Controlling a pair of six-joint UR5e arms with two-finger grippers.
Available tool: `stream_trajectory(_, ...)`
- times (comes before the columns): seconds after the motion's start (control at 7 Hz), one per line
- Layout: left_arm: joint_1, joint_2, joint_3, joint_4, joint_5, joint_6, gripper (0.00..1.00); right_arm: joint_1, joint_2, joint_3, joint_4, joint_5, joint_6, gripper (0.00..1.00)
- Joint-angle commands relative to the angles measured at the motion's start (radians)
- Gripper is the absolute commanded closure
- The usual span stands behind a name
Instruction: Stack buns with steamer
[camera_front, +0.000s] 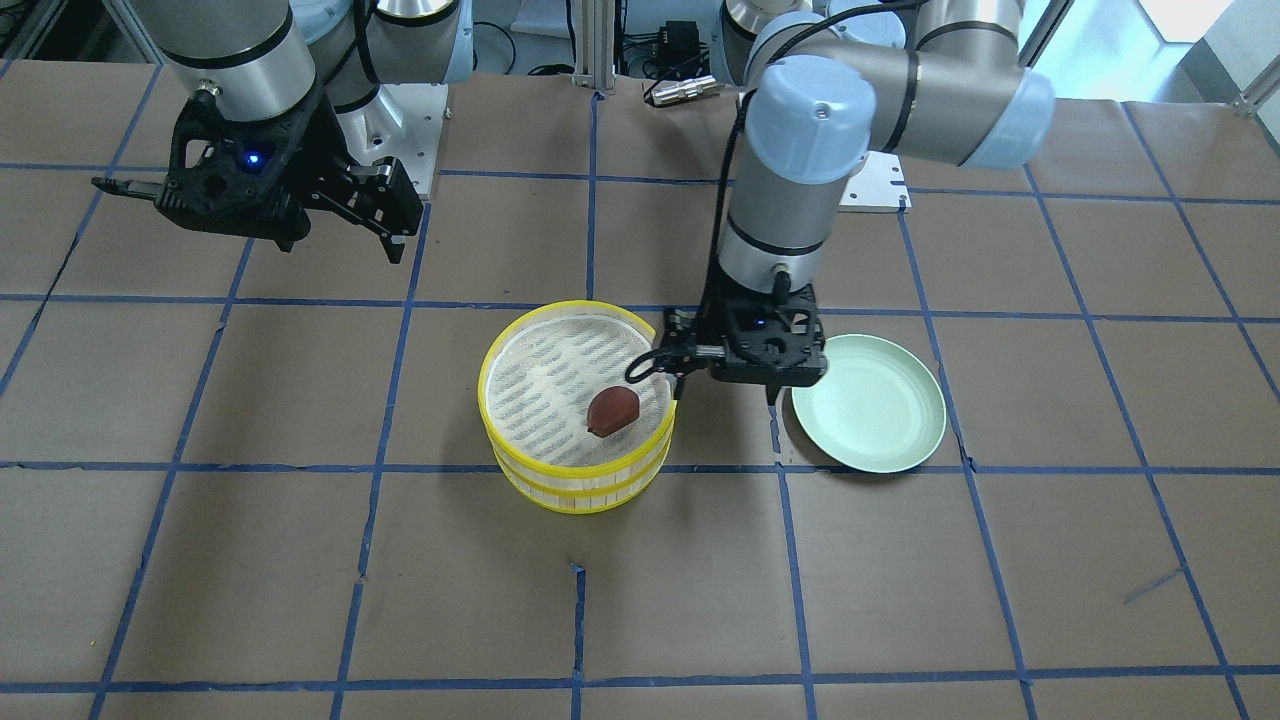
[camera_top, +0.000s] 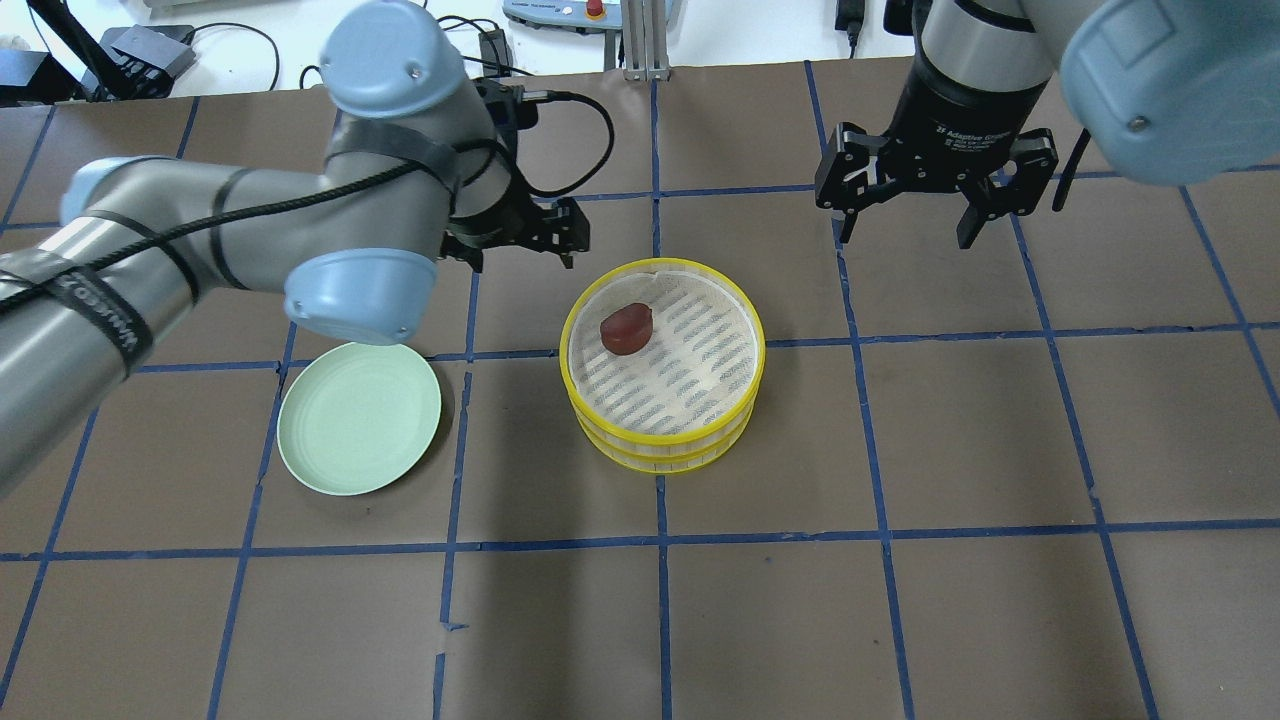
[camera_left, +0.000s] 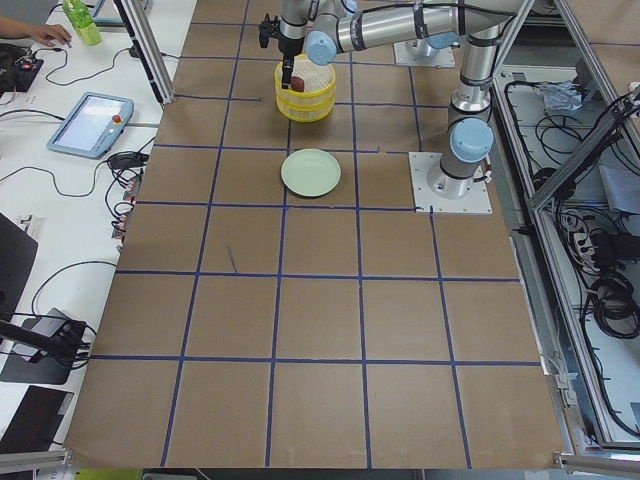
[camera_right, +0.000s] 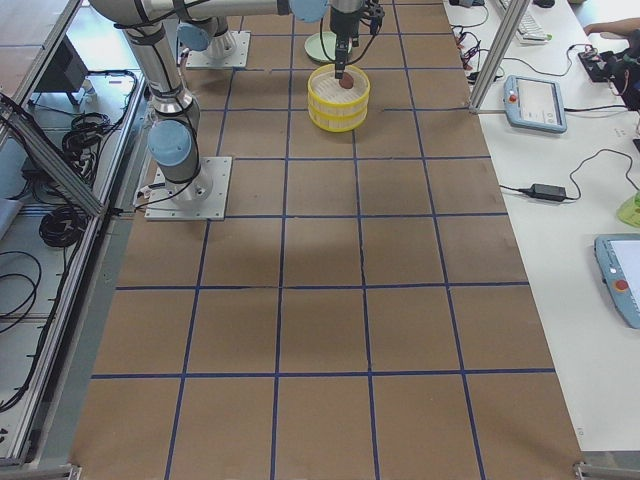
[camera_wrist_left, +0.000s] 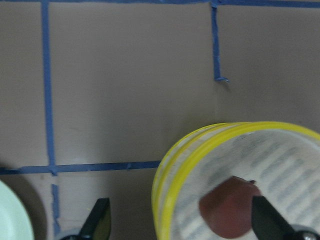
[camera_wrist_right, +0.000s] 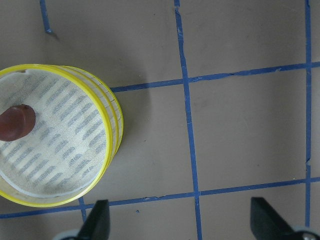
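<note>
Bun (camera_top: 626, 328), reddish-brown, sat in the steamer's (camera_top: 745, 390) top tier just beside the left claw (camera_top: 522, 258), which hung spread and empty. Right claw (camera_top: 905, 238) gaped too, well apart. It looked soft and light, wanting a gentle side pinch.

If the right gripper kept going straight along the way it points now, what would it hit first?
Most likely the brown paper-covered table with blue tape lines: the open right gripper points down at bare surface. The yellow-rimmed round steamer sits off to one side, seemingly outside its line.
</note>
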Motion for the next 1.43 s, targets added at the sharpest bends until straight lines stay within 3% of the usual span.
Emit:
stream_trajectory(0.0, 0.157, 0.151, 0.053, -0.313, 0.008, 0.118, 0.00, 0.001, 0.000, 0.001, -0.001, 0.001, -0.002, 0.00)
stream_trajectory(0.14, 0.178, 0.181, 0.131, -0.481, 0.009, 0.118, 0.00, 0.001, 0.000, 0.001, -0.001, 0.001, -0.002, 0.00)
stream_trajectory(0.29, 0.179, 0.182, 0.194, -0.561, 0.009, 0.118, 0.00, 0.001, 0.000, 0.001, -0.001, 0.001, -0.002, 0.00)
stream_trajectory(1.29, 0.175, 0.175, 0.190, -0.561, 0.006, 0.115, 0.00, 0.000, 0.012, 0.010, -0.019, -0.007, -0.002, 0.00)
